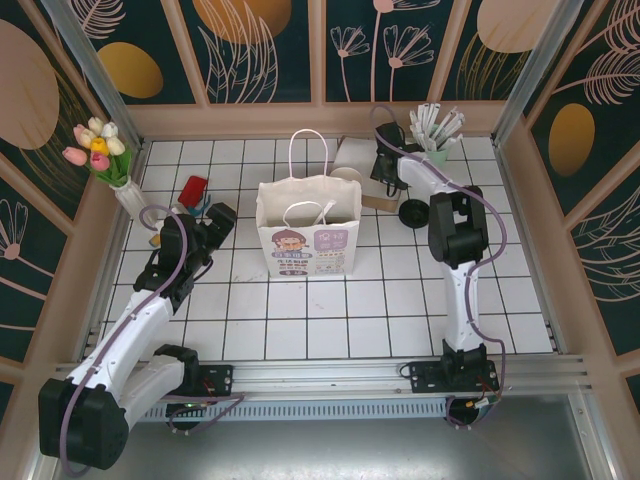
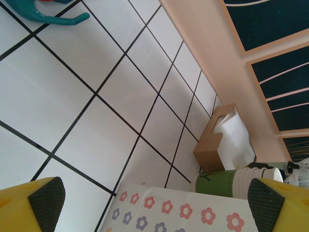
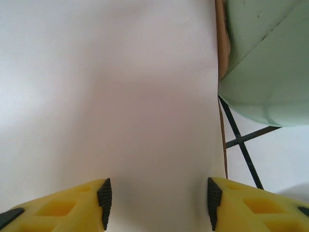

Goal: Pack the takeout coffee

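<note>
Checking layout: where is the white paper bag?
Top view: the white paper bag stands upright centre of the tiled table, brown tissue box just behind.

**White-tiled tabletop [image 1: 380, 300], black grout lines**

Mid-table: white handled paper bag [image 1: 308, 235]. Toward the far edge: brown cardboard box of white sheets [image 1: 358, 165], small green paper cup [image 2: 217, 182] just beside it, flat black round lid [image 1: 414, 213], mint-green pot of wrapped straws [image 1: 437, 155]. Near the far left corner: white vase of tulips [image 1: 128, 195].

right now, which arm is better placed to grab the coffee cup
Right, probably. The right gripper is out at the far side by the brown box, where the coffee cup sits. The left gripper, wide open, is across the white bag from it.
</note>
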